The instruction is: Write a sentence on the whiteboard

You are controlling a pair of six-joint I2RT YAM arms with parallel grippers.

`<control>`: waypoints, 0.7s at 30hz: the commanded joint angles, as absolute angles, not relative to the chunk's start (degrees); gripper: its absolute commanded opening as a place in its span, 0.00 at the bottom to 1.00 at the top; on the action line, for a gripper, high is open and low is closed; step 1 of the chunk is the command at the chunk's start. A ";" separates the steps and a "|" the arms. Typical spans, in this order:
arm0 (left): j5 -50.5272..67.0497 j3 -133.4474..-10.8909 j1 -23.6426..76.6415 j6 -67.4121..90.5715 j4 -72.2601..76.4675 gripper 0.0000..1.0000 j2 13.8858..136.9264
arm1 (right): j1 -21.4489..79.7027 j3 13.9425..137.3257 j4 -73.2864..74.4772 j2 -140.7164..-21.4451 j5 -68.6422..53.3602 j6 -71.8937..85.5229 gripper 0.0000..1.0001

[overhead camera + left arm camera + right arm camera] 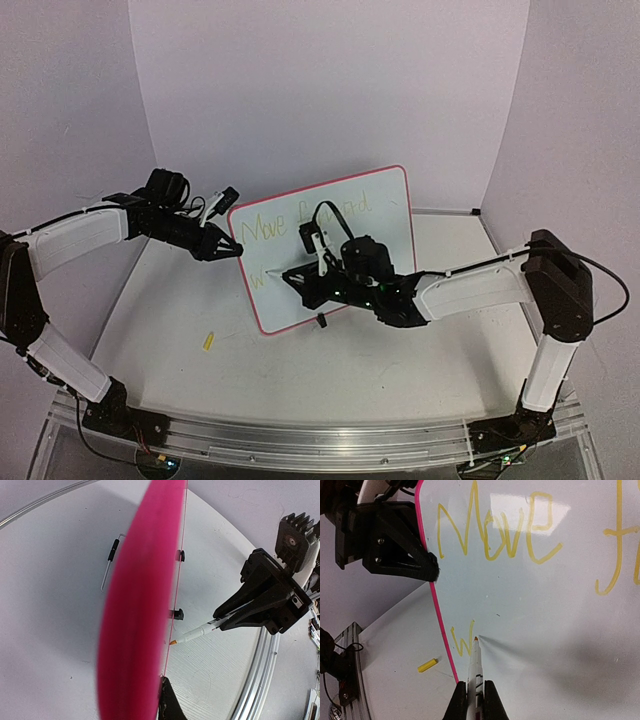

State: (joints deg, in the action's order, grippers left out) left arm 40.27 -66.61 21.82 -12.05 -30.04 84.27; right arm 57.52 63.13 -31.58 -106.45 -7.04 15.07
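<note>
As I read the views from the arm bases outward, the first item is a small yellow cap (208, 341) lying loose on the counter (200, 385), near the board's lower left corner.

Next is the right hand (475, 700). Its two fingers are closed almost fully on a white marker (476, 667), leaving only the barrel's width between them. The barrel carries black print that I cannot read. The marker's long axis runs straight out from the hand, and its orange-yellow tip meets the board face just right of the last stroke.

The whiteboard (385, 215) stands upright on the counter on two small black feet (176, 614), its face turned toward the arms. In the top view its long axis runs left to right and rises toward the right.

The sentence (492, 532) is yellow-green cursive. The upper line reads "Move", followed by a word starting with "f"; the right arm's cable crosses the rest. The lower line holds only a "W", at the left edge beside the rim.

Farthest out, the left hand (225, 250) is clamped on the board's left red-pink rim (140, 605), about level with the upper line.
</note>
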 commanded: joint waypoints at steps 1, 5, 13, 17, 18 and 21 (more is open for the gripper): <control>36.12 -66.27 23.38 -14.55 -32.10 0.00 86.21 | 57.45 65.62 -31.41 -107.34 -4.96 15.11 0.00; 36.12 -66.27 23.38 -14.54 -32.12 0.00 86.31 | 57.46 66.30 -29.89 -108.20 -3.61 15.47 0.00; 36.03 -66.27 23.38 -14.56 -32.08 0.00 86.37 | 57.46 63.68 -28.82 -107.42 -2.15 16.55 0.00; 36.04 -66.28 23.38 -14.54 -32.08 0.00 86.40 | 57.48 62.37 -28.77 -107.63 -2.86 17.48 0.00; 36.04 -66.27 23.40 -14.56 -32.10 0.00 86.40 | 57.48 62.16 -28.77 -107.66 -3.06 17.66 0.00; 36.03 -66.31 23.38 -14.51 -32.15 0.00 86.40 | 57.48 61.64 -28.80 -107.49 -3.16 17.91 0.00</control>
